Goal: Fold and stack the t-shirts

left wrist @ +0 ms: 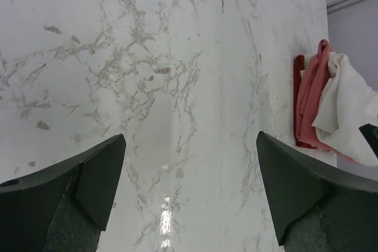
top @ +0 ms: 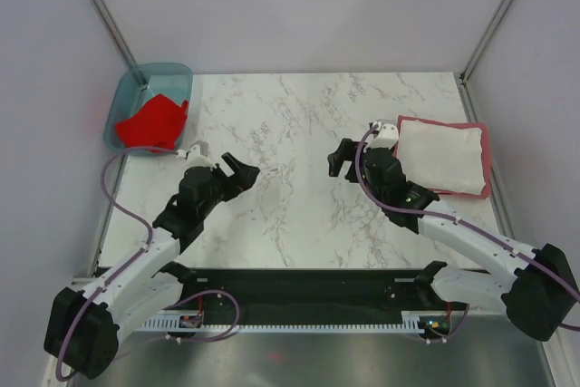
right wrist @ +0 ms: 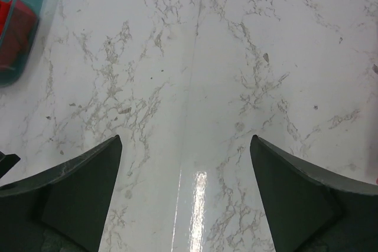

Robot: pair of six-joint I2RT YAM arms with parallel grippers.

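A bright red t-shirt [top: 152,123] lies crumpled in the teal tub [top: 136,88] at the far left; it also shows in the right wrist view [right wrist: 15,33]. A folded white t-shirt [top: 441,155] lies on a folded pinkish-red t-shirt [top: 487,153] at the right; both show in the left wrist view, white [left wrist: 348,116] on pinkish-red [left wrist: 308,101]. My left gripper [top: 243,172] is open and empty over bare marble, its fingers [left wrist: 71,181] wide apart. My right gripper [top: 342,159] is open and empty, just left of the stack, with its fingers [right wrist: 295,193] wide apart.
The marble table [top: 299,133] sits between grey walls with metal corner posts. A black tray with cables [top: 299,301] runs along the near edge between the arm bases.
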